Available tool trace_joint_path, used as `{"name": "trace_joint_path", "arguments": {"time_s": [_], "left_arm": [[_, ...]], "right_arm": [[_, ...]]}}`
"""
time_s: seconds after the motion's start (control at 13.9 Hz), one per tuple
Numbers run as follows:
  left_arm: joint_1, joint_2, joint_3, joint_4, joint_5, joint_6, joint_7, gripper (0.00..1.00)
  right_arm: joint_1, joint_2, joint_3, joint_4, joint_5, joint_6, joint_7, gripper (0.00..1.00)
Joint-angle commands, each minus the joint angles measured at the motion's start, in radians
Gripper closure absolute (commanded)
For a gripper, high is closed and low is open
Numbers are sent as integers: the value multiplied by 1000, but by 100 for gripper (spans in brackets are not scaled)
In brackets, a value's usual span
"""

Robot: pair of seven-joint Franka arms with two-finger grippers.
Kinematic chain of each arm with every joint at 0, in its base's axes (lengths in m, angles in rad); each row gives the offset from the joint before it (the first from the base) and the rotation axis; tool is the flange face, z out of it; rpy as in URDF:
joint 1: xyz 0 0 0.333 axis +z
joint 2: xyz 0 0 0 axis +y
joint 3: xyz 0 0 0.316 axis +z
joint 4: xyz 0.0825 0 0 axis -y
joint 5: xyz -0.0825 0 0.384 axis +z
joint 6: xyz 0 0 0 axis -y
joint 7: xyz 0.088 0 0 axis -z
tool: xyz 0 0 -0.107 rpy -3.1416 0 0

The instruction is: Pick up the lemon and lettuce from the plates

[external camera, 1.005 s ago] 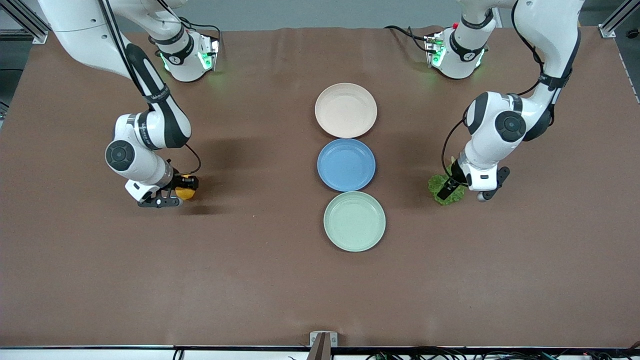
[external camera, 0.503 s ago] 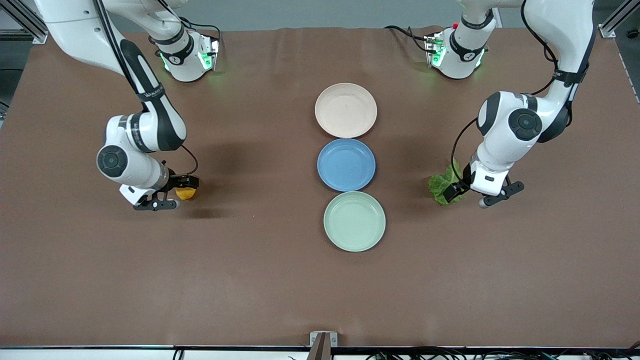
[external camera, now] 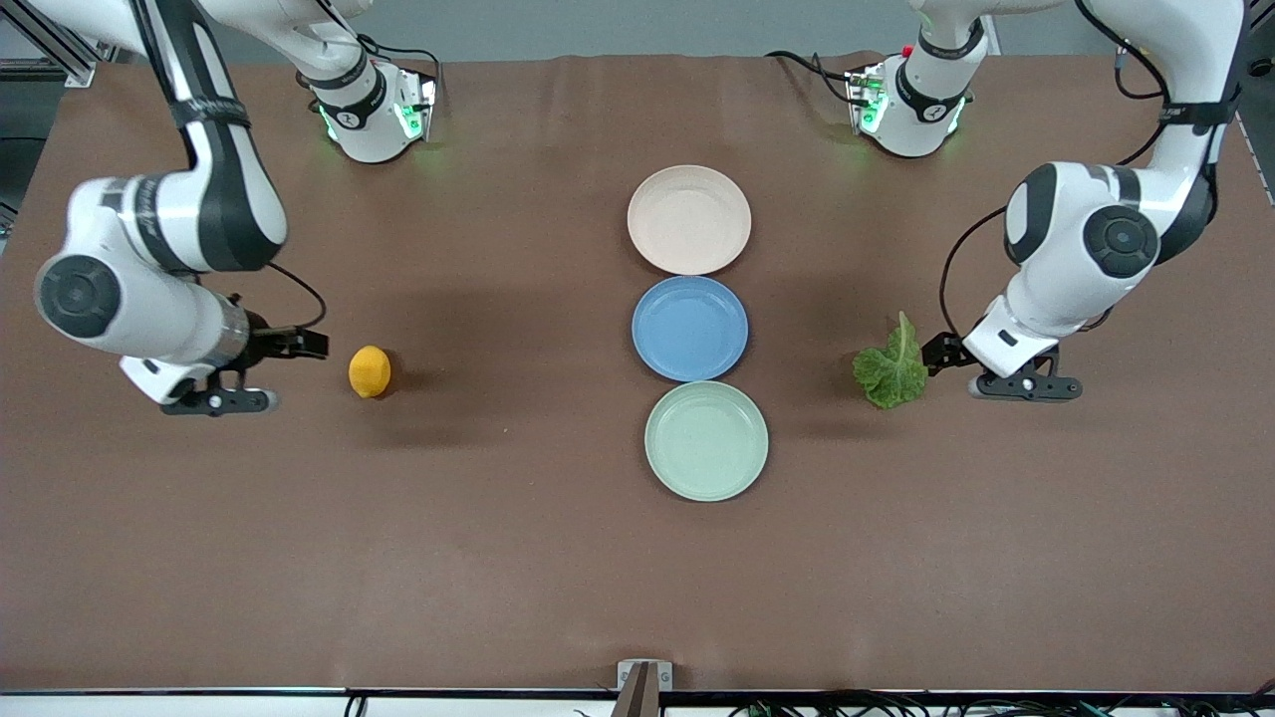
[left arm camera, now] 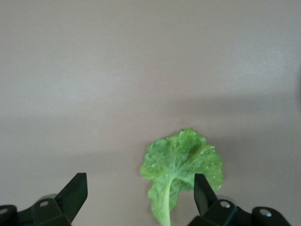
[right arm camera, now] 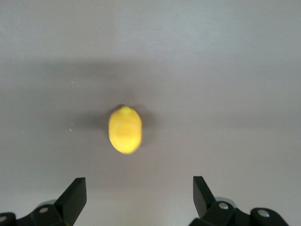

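All three plates (external camera: 689, 219) (external camera: 706, 440) sit bare, lemon (external camera: 370, 370) and lettuce (external camera: 892, 366) are parked on the table at either end, so the wide-spread right gripper (external camera: 261, 371) and left gripper (external camera: 986, 368) are best lifted straight clear, nothing nudged.

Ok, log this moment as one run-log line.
lemon: on table, free | lettuce: on table, free | plates: bare | left gripper: open | right gripper: open

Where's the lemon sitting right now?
In the front view the lemon lies on the bare table toward the right arm's end, well clear of the three plates. The open right hand is beside it, not touching.
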Motion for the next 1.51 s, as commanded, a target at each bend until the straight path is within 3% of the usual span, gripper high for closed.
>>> {"name": "trace_joint_path", "arguments": {"time_s": [0.0,0.22,0.36,0.57,0.86,1.15,1.44], "left_arm": [[32,-93,-12,63,-29,-166,22,0],[50,-116,0,245,-67,-420,32,0],[60,-118,0,353,-69,-543,30,0],[61,-116,14,499,-69,-697,30,0],[61,-116,24,623,-69,-777,27,0],[61,-123,24,649,-58,-798,50,0],[60,-126,38,649,-66,-798,79,0]], "right_arm": [[-55,-66,13,56,-21,-139,-13,0],[-87,-58,13,232,-10,-316,-13,0],[-89,-49,13,341,-16,-365,-13,0],[-85,-9,13,418,-28,-402,-10,0],[-84,-8,13,424,-25,-402,-4,0],[-110,-12,13,407,19,-404,-11,0],[-131,-89,15,271,50,-326,-17,0]]}}
